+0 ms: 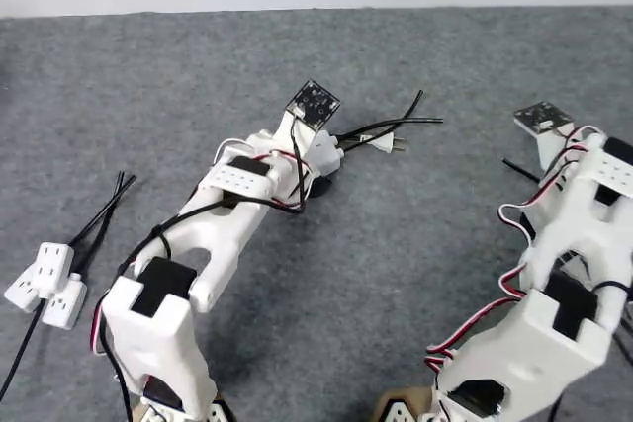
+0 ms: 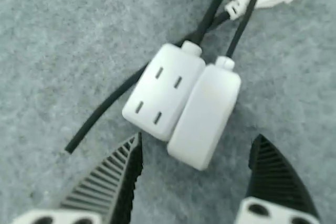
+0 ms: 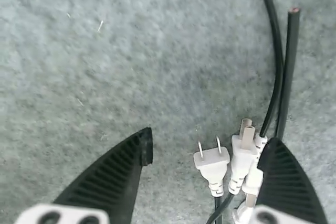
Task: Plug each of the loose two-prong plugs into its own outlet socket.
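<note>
Grey felt-like surface [image 1: 415, 274], fuzzy nap. Left arm [image 1: 237, 195], white plastic with red and black wiring, lies stretched low from the near edge to mid-surface, wrist pitched down. Left gripper [image 2: 198, 140] wide open and holding nothing; its black ribbed fingers [image 2: 123, 174] sit either side of two white rounded outlet blocks lying side by side and touching. The slotted block [image 2: 160, 95] shows four slots face up. The plain block [image 2: 205, 114] shows a smooth side; can't tell where its slots face. A black cord [image 2: 105, 114] leaves each block, and the two cross. A white plug [image 1: 386, 142] lies just beyond them.

Right arm [image 1: 574, 234] is folded upright at the right edge, wrist pointing down. Right gripper [image 3: 210, 139] is wide open and empty above a cluster of white two-prong plugs [image 3: 211, 161], flat metal prongs, on black cords [image 3: 278, 51].

A cluster of three white outlet blocks [image 1: 45, 279] lies near the left edge.
</note>
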Action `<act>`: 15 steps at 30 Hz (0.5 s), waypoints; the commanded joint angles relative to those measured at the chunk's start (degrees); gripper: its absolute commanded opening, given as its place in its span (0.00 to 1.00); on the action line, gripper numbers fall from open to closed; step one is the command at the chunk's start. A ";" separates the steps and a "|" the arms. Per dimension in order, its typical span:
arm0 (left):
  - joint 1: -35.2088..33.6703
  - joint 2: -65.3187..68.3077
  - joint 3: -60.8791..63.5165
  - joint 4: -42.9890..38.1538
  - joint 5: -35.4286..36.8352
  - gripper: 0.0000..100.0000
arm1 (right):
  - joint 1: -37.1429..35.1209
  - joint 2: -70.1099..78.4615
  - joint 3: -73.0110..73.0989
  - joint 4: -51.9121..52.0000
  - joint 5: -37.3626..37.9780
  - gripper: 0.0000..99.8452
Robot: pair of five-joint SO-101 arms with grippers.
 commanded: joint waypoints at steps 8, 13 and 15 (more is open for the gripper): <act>0.62 3.08 -6.20 -0.70 0.18 0.27 | -2.15 -0.13 -0.88 0.66 -0.53 0.30; 1.49 5.80 -11.56 6.51 -3.87 0.15 | -1.98 -0.13 -0.79 0.66 -0.53 0.30; 2.29 6.68 -12.97 9.05 -7.21 0.09 | -1.89 -0.04 -0.79 0.66 -0.53 0.30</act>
